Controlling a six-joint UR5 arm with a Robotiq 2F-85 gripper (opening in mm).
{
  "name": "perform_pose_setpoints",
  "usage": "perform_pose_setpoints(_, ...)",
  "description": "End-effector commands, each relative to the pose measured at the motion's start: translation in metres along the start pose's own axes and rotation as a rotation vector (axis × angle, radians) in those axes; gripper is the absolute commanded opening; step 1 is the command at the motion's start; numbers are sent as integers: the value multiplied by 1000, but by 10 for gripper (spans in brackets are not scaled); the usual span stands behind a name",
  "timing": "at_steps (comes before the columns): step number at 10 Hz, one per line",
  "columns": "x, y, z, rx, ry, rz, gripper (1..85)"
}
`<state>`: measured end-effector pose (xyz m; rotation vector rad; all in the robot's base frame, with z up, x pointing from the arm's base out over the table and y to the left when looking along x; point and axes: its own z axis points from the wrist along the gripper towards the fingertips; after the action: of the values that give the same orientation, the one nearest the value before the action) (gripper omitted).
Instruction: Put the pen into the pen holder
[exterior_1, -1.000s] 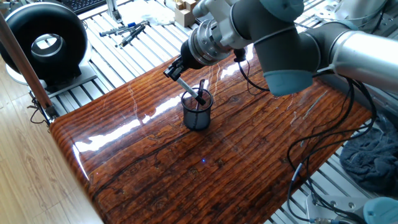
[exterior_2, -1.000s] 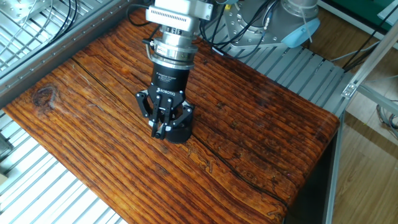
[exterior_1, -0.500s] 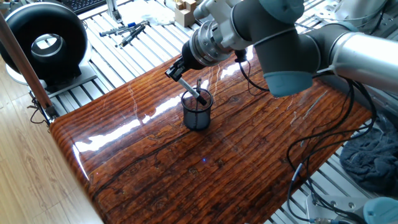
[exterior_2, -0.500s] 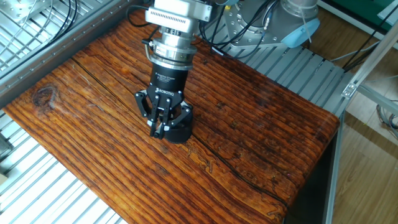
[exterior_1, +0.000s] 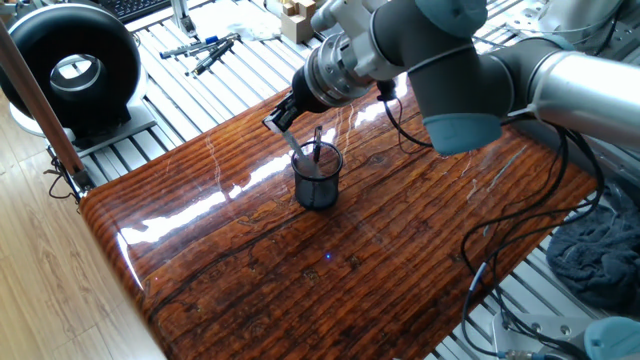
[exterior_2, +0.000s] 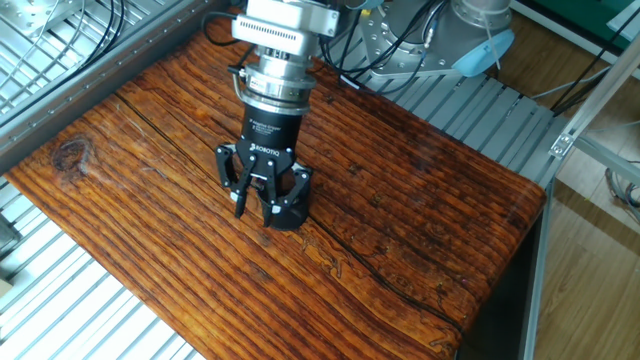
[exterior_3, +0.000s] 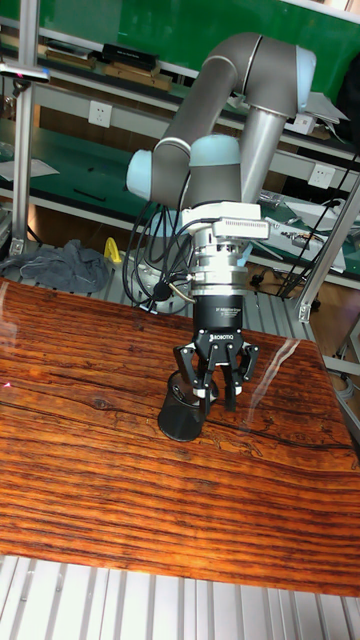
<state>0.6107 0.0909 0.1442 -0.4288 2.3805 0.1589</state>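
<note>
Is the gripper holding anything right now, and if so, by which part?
Nothing is held. The gripper is open beside the pen holder, and the pen leans in the holder with its upper end free between the spread fingers.

Tool (exterior_3: 213, 393) mid-frame, fingers spread, hanging just over pen holder (exterior_3: 183, 412) on wood desk (exterior_3: 90, 470). Grey cloth (exterior_3: 62, 266) upper left.

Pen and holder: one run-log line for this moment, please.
pen: in pen holder, leaning | gripper: open, above holder | table: holder upright
</note>
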Motion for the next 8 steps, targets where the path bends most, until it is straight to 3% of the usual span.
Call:
perform_pose_setpoints(1, 0, -1, -1, -9, 11, 15, 423)
perform_pose_setpoints(5, -9, -3, -13, -17, 126, 74, 410)
perform_pose_setpoints(8, -15, -4, -13, -10, 234, 124, 313)
